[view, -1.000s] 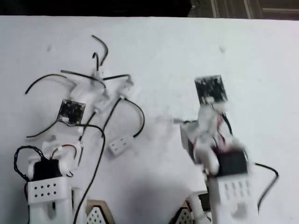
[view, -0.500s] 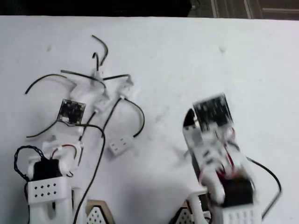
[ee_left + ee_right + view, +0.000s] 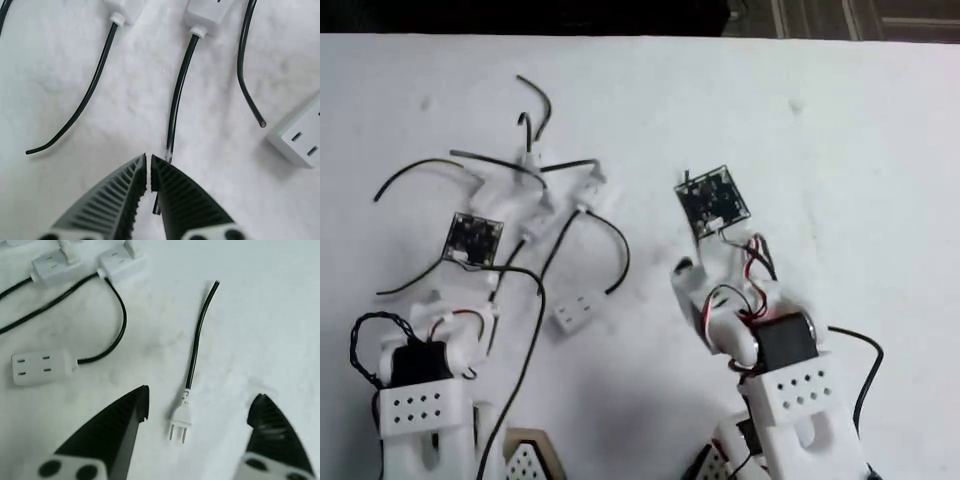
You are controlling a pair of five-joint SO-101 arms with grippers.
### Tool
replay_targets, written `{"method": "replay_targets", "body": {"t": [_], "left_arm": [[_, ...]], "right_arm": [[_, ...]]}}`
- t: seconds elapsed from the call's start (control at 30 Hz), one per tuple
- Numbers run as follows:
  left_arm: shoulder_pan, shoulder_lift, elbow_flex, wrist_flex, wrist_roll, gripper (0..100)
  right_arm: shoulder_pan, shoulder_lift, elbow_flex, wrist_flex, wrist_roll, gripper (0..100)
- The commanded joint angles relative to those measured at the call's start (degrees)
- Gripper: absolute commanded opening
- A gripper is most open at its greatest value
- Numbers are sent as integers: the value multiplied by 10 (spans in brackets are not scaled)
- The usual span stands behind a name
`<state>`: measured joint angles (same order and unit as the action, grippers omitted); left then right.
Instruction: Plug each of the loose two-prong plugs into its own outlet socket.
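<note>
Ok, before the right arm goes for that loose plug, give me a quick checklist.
1. Right tool open: ok.
2. Loose plug lies between its fingers, ungripped: ok.
3. Both prongs showing: ok.
4. Outlet socket slots free: ok.
5. Socket held steady: not ok; left tool shut, apart from it.

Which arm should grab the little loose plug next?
Probably right: the right end effector is open over the loose plug, while the left end effector is shut above a cord.
</note>
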<state>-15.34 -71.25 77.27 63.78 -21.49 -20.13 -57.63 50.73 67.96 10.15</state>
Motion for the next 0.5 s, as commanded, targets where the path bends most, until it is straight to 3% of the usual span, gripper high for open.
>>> {"method": "replay_targets", "body": {"t": [0.0,0.47], "left_arm": [[2,-8,-3,-10,-6,46],[2,-8,8,-12,-7,46]], "right_arm": [[0,38,8,15,0,242],[42,329,-54,-18,33,234]]}}
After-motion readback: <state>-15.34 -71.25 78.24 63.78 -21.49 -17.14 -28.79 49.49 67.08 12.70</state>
